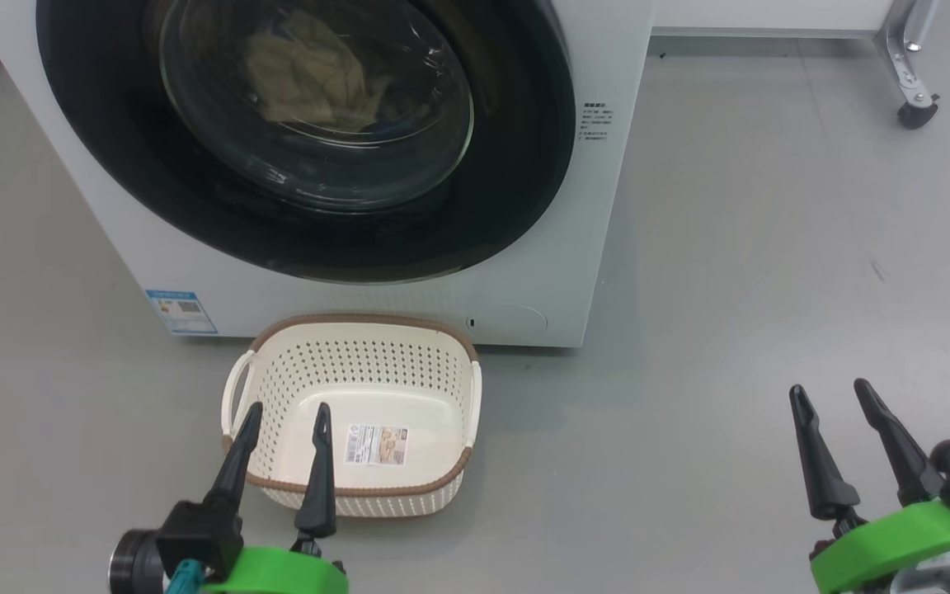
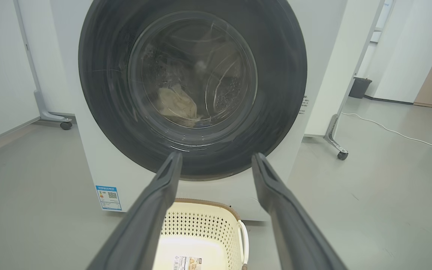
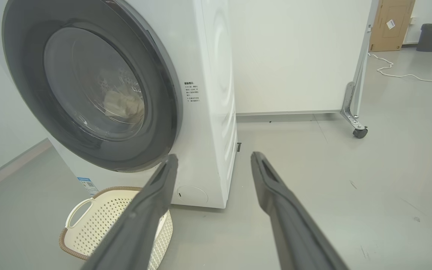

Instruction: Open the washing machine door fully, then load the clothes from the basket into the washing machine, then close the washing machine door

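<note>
Standing apart: jaws of left gripper (image 1: 289,407), right gripper (image 1: 829,386); clothes (image 1: 306,78) apparently behind shut door (image 1: 512,165).

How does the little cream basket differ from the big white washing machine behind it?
The small cream perforated plastic basket is open-topped and empty; the big white washing machine is shut by its round black-ringed glass door, with pale clothes inside. Both stand on the grey floor.
</note>
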Motion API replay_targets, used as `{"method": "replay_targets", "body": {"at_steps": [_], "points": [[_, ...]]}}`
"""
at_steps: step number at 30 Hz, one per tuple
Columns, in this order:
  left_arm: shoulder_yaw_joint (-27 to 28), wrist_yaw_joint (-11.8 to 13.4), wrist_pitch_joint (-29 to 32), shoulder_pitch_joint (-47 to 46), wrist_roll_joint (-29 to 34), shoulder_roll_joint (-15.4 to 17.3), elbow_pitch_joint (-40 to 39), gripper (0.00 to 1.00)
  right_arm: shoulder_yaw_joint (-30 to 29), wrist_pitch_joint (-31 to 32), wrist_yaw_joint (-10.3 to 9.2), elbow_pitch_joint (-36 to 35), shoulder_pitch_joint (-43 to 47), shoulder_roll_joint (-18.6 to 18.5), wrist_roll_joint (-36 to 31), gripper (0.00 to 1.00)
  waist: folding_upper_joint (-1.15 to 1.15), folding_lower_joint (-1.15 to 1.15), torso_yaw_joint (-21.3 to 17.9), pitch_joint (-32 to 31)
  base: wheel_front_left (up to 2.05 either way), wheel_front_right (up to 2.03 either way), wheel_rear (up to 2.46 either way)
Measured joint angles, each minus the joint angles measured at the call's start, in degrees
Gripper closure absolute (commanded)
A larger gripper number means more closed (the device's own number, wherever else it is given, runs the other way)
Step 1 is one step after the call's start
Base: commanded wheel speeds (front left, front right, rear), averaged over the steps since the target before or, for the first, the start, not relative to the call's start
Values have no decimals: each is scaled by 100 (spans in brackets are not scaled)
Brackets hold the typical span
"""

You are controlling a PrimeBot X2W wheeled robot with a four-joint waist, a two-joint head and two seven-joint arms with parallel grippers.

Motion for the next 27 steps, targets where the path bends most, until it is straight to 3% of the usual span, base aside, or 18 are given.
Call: {"method": "replay_targets", "body": {"at_steps": [27], "points": [[-114,-1,1,52,-96,25,5,0,-87,207,0,-208,85,10,-110,0,0,0,-54,-105,0,0,0]]}}
